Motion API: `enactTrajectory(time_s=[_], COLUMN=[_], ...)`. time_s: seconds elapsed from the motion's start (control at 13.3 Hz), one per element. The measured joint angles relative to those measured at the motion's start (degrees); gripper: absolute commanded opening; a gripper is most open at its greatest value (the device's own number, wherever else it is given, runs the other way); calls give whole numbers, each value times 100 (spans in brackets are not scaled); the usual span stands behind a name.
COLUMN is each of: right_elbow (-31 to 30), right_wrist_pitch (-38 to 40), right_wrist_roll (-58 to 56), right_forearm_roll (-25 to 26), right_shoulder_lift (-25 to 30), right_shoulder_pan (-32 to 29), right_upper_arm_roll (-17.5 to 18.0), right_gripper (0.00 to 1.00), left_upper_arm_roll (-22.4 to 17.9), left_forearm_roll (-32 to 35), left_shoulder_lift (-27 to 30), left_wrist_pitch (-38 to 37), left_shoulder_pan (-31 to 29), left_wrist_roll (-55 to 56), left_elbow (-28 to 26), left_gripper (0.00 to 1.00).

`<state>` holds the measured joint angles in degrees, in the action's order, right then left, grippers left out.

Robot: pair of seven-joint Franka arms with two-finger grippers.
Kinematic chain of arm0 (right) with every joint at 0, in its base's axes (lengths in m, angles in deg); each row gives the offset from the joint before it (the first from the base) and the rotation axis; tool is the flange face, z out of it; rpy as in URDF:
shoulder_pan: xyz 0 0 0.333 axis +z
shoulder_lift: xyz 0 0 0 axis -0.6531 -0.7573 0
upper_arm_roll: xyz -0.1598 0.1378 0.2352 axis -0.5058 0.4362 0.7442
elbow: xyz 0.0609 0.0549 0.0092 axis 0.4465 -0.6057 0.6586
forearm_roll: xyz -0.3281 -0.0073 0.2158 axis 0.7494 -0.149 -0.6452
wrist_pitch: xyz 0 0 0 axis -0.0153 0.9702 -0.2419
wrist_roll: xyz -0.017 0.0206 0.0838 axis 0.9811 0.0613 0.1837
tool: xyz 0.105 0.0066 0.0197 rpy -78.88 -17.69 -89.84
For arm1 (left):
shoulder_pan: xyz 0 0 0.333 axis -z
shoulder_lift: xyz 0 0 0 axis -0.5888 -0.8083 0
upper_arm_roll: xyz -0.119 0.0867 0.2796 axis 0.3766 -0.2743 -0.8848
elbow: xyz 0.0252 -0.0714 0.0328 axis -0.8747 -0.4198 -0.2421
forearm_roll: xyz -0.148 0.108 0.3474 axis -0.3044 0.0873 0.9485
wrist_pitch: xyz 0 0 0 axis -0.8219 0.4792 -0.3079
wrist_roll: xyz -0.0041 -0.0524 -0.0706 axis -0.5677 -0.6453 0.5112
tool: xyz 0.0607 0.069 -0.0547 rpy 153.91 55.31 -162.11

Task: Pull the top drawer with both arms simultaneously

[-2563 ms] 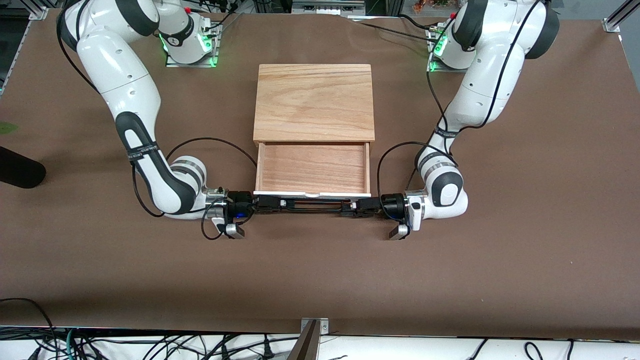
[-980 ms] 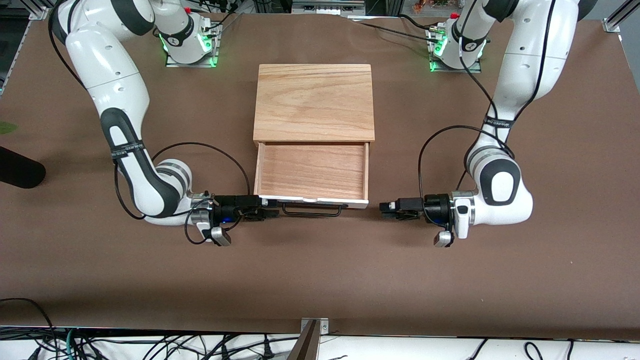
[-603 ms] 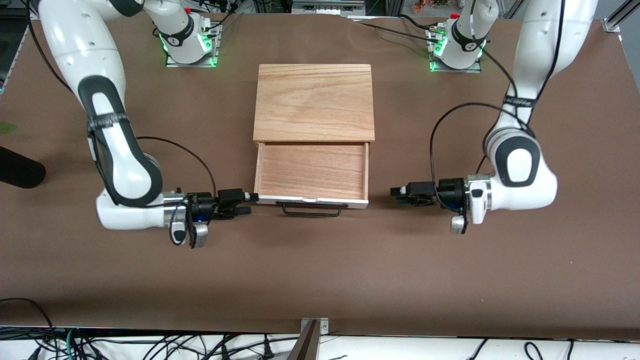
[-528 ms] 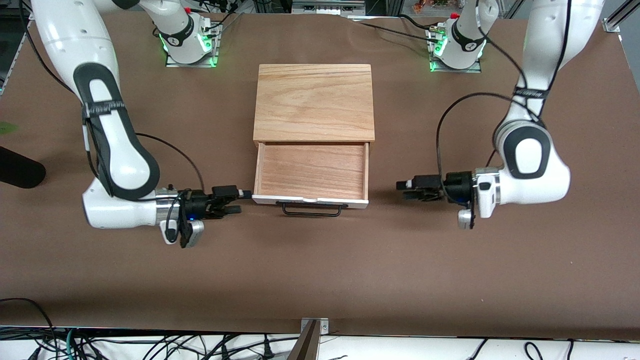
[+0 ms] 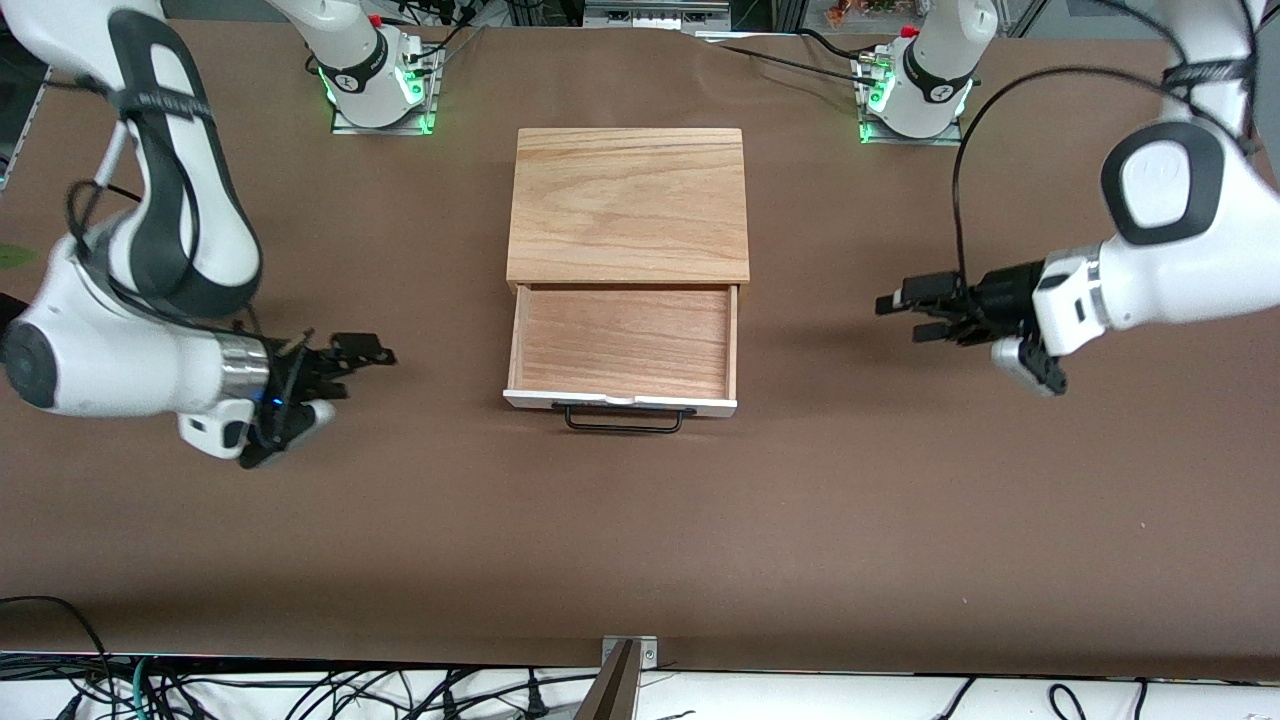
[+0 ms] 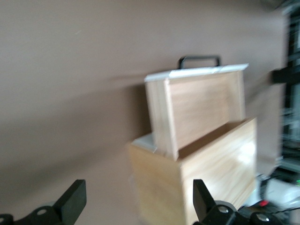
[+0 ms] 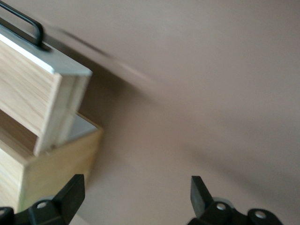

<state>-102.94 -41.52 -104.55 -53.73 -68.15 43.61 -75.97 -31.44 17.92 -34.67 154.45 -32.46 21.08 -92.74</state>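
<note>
The top drawer (image 5: 622, 345) stands pulled out of the wooden cabinet (image 5: 628, 205), showing its reddish wood floor. Its white front faces the front camera and carries the black bar handle (image 5: 625, 420). My left gripper (image 5: 897, 315) hangs open and empty over bare table toward the left arm's end, well clear of the drawer. Toward the right arm's end my right gripper (image 5: 365, 368) is likewise open, holding nothing. The left wrist view looks past its gripper (image 6: 139, 206) at the drawer (image 6: 201, 108) and handle (image 6: 199, 60). The right wrist view shows its gripper (image 7: 136, 199), the drawer's corner (image 7: 33, 89) and the handle (image 7: 23, 23).
The brown table (image 5: 640, 540) stretches wide around the cabinet. Both arm bases with green lights (image 5: 380, 90) (image 5: 910, 95) stand at the edge farthest from the front camera. A dark object (image 5: 40, 340) lies at the right arm's end. Cables run along the nearest edge.
Both grippers have let go of the handle and drawn away from the drawer, each rising and swinging toward its own end of the table. The drawer stays pulled out.
</note>
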Motion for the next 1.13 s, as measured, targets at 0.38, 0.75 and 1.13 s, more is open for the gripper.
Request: enactTrajectory(time_s=[0.38,0.75,1.13], right_elbow=[-522,-1186,-1219], right_wrist_pitch=[587,579,214], right_wrist_roll=[1191,1888,1989], right_forearm_roll=[1335,1478,1171], right_shoulder_lift=[1393,2279,2313], right_shoulder_pan=[41,21,10], right_upper_arm_roll=[4,-484,-1001], right_gripper=[100,100,100], left_upper_arm_roll=[96,135,326], left_forearm_roll=[1945,2923,3748], left_shoulder_lift=[928,1212,1231], left_wrist_pitch=[-972,-1538,-1614], left_shoulder_pan=[-57,-67,-67], left_wrist_roll=[868,1596,2058], left_elbow=[-50,117,503], left_gripper=[100,100,100])
